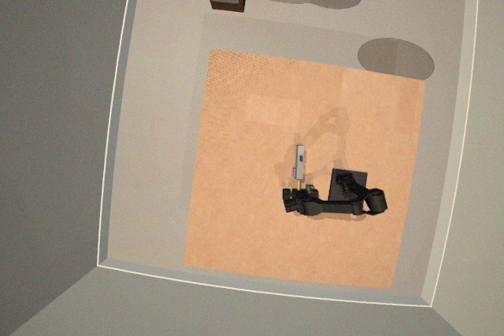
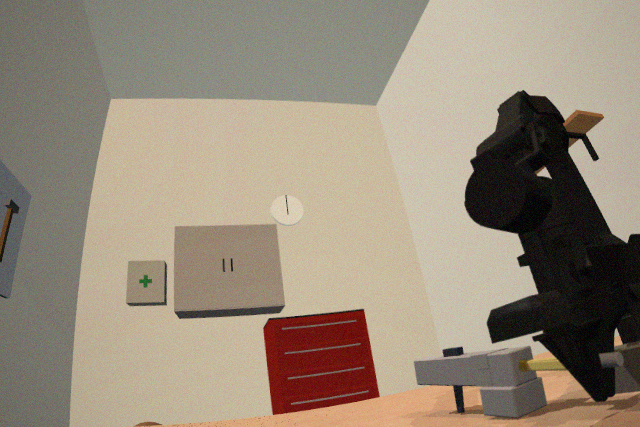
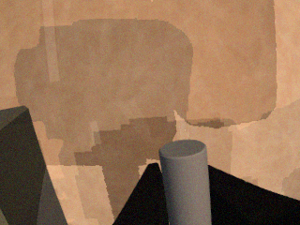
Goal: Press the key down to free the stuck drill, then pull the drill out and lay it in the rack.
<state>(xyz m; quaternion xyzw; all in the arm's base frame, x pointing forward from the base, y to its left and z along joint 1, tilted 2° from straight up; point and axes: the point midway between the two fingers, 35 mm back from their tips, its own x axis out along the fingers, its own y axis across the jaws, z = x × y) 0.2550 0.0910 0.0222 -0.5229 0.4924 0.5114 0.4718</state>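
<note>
The drill has a yellow shank (image 1: 298, 184) (image 2: 535, 364) and a grey round end (image 2: 613, 358) (image 3: 187, 202). It lies level, its shank running into the grey holder block (image 1: 300, 163) (image 2: 478, 368). A dark key (image 1: 301, 157) (image 2: 454, 352) passes down through the block; its head shows above the block and its lower end (image 2: 459, 400) below. My gripper (image 1: 300, 193) (image 2: 589, 379) is shut on the drill between the block and the grey end.
A dark grey body (image 2: 628, 365) (image 3: 22, 187) (image 1: 311, 189), perhaps the rack, stands right beside the gripper. The arm's base (image 1: 348, 183) stands on the wooden table (image 1: 244, 222). A red drawer chest (image 2: 320, 360) and a wall cabinet (image 2: 227, 267) stand far behind.
</note>
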